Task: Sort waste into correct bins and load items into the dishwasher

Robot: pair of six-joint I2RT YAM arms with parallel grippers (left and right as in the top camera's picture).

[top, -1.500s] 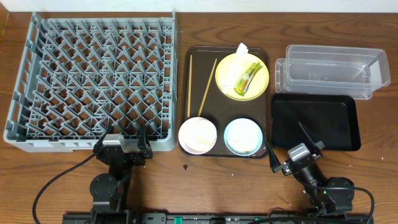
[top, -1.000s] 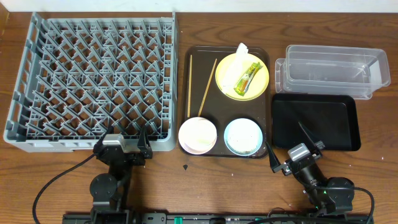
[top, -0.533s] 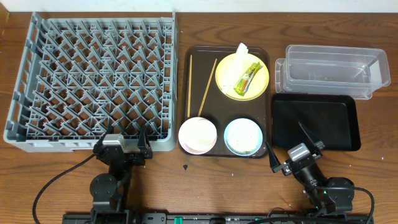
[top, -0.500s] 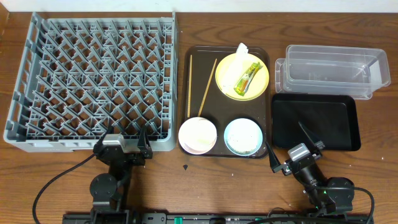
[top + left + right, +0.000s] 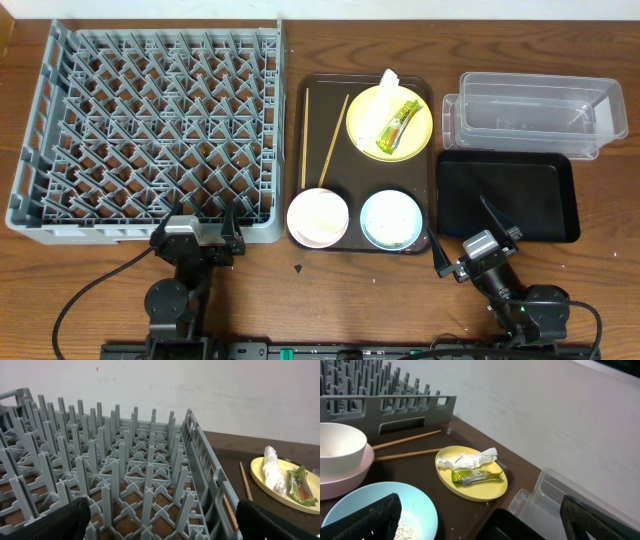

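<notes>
On the brown serving tray [image 5: 313,100] a yellow plate [image 5: 373,108] holds a yellow-green wrapper [image 5: 396,124] and a white tissue [image 5: 389,78]; both also show in the right wrist view, wrapper [image 5: 476,476] and tissue [image 5: 467,461]. Two chopsticks [image 5: 333,140] lie left of the plate. A white cup [image 5: 337,446] sits in the pink-cream bowl [image 5: 317,218]. The light blue bowl [image 5: 390,218] holds rice scraps [image 5: 402,528]. The grey dish rack [image 5: 150,130] is at the left. The clear tub [image 5: 535,110] and black tray [image 5: 506,195] are at the right. My left gripper [image 5: 197,228] and right gripper [image 5: 467,232] are open, near the front edge.
A small dark crumb [image 5: 299,268] lies on the wooden table in front of the serving tray. The rack's near wall [image 5: 210,485] is below the left gripper's fingers. A pale wall runs behind the table.
</notes>
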